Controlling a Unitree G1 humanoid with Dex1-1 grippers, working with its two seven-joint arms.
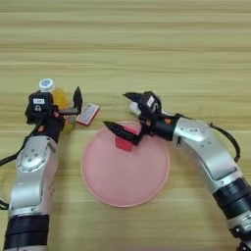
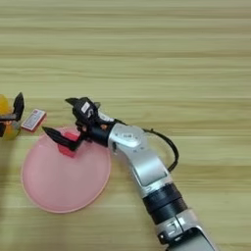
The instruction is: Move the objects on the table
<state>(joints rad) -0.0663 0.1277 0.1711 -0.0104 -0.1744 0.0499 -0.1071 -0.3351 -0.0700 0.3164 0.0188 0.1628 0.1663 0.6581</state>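
Note:
A small bottle point(image 1: 60, 98) of orange drink with a white cap stands at the table's left. My left gripper point(image 1: 63, 104) is open around it, with one black finger point(image 1: 77, 98) standing to the bottle's right. Just right of that finger lies a small red-and-white box point(image 1: 88, 113), close to the pink plate's upper left rim. The red cube point(image 1: 125, 143) rests on the plate near its far rim. My right gripper point(image 1: 123, 113) hovers over that rim, open wide. Its lower finger point(image 1: 115, 130) passes above the cube, and nothing is held between the two.
The large round pink plate point(image 1: 125, 181) lies in the middle near the front, between my two arms. The wooden table point(image 1: 147, 44) stretches bare behind everything. My right forearm point(image 2: 142, 162) and its cable cross the table right of the plate.

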